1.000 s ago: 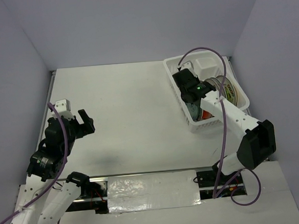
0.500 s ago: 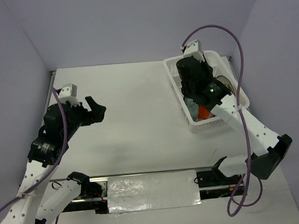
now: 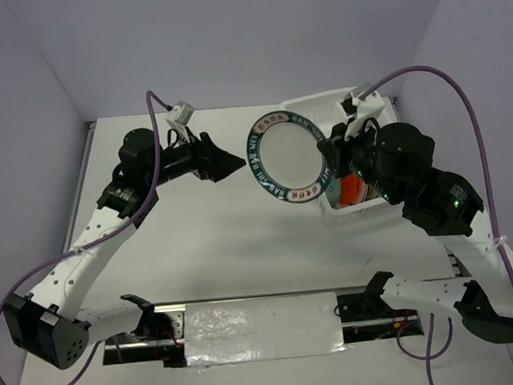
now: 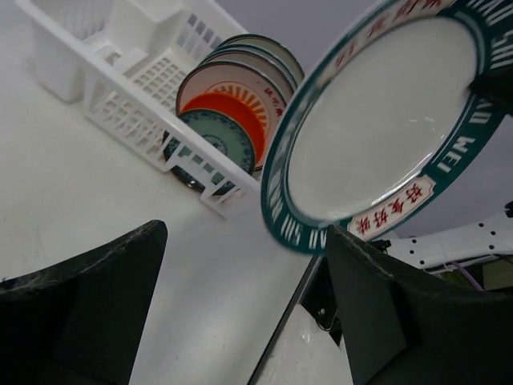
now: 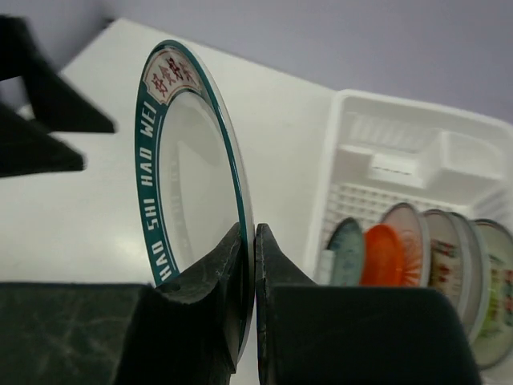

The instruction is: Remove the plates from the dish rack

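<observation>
From my remote station, the overhead view showed the right claw point(image 3: 329, 158) clamped narrow on the rim of one plate point(image 3: 291, 159), pinching its edge between both fingers. The plate was held on edge in the air, clear of the bench point(image 3: 207, 240), just left of the dish rack point(image 3: 308, 106). The plate had a plain white centre and a dark teal border with white lettering and small red-marked panels. The right wrist camera showed that grip closely: the right claw point(image 5: 250, 239) bit the plate point(image 5: 188, 176) at its lower rim. The dish rack point(image 5: 401, 152) sat behind, at the far right of the bench. The other plates point(image 5: 417, 241) stood on edge in a row inside it: a teal one, an orange one, then paler patterned ones. The left claw point(image 3: 225, 164) hung spread wide and empty, pointing at the plate's left rim, close to it but apart. From the left wrist, the left claw point(image 4: 244, 237) framed the plate point(image 4: 377, 120), the dish rack point(image 4: 136, 120) and the other plates point(image 4: 232, 104) beyond.
</observation>
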